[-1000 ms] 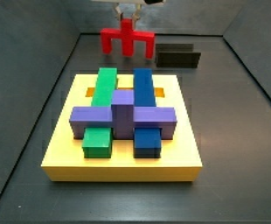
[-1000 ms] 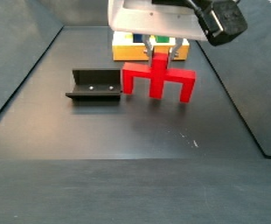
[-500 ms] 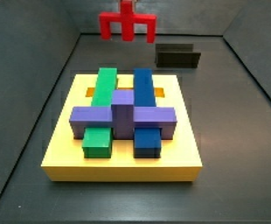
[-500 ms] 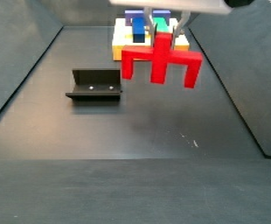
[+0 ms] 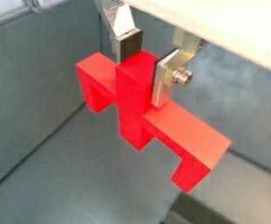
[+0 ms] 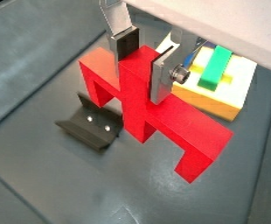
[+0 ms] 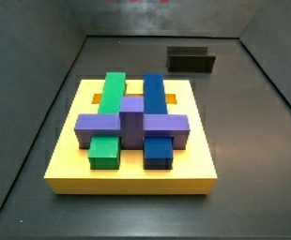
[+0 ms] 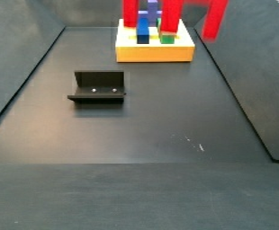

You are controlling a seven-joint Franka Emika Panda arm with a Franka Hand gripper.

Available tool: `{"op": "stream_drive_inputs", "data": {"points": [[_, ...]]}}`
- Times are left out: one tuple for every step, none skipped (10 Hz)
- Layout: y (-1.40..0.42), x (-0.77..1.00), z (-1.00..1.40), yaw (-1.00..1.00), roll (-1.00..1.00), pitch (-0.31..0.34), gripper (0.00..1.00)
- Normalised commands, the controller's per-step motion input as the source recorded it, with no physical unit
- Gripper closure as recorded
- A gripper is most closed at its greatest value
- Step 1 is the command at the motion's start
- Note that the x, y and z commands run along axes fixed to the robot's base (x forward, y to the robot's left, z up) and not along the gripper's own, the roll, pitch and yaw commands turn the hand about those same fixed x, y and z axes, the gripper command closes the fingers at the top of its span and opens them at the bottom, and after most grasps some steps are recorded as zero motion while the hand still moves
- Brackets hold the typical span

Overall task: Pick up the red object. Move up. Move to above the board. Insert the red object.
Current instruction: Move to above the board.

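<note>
My gripper is shut on the central post of the red object, which hangs in the air with its bar and two legs below the fingers. Both wrist views show this grip. In a side view only the lower parts of the red object show at the upper edge, in front of the board; the gripper itself is above the frame there. The yellow board carries green, blue and purple blocks, and the red object is almost out of that view. A wrist view shows a corner of the board beyond the held piece.
The dark fixture stands on the grey floor, away from the board, and also shows as the fixture and the fixture. Sloping grey walls bound the floor on the sides.
The gripper has risen with the red object, lifting it off the floor beside the fixture until it had almost left one side view and reached the upper edge of the other.
</note>
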Motion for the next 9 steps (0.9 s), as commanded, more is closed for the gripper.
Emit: {"op": "stream_drive_inputs", "data": {"points": [[0.0, 0.05, 0.34, -0.01, -0.05, 0.079, 1.0], [0.01, 0.05, 0.2, 0.0, -0.05, 0.058, 1.0], [-1.4, 0.07, 0.19, 0.72, -0.07, 0.4, 1.0], [-1.4, 0.07, 0.18, 0.68, -0.04, 0.39, 1.0], [-1.4, 0.08, 0.19, 0.45, 0.05, 0.286, 1.0], [-1.4, 0.09, 0.19, 0.26, 0.01, 0.202, 1.0], [-1.4, 0.1, 0.19, 0.15, 0.01, 0.155, 1.0], [-1.4, 0.11, 0.19, 0.07, 0.03, 0.128, 1.0], [-1.4, 0.13, 0.2, 0.04, 0.01, 0.125, 1.0]]}}
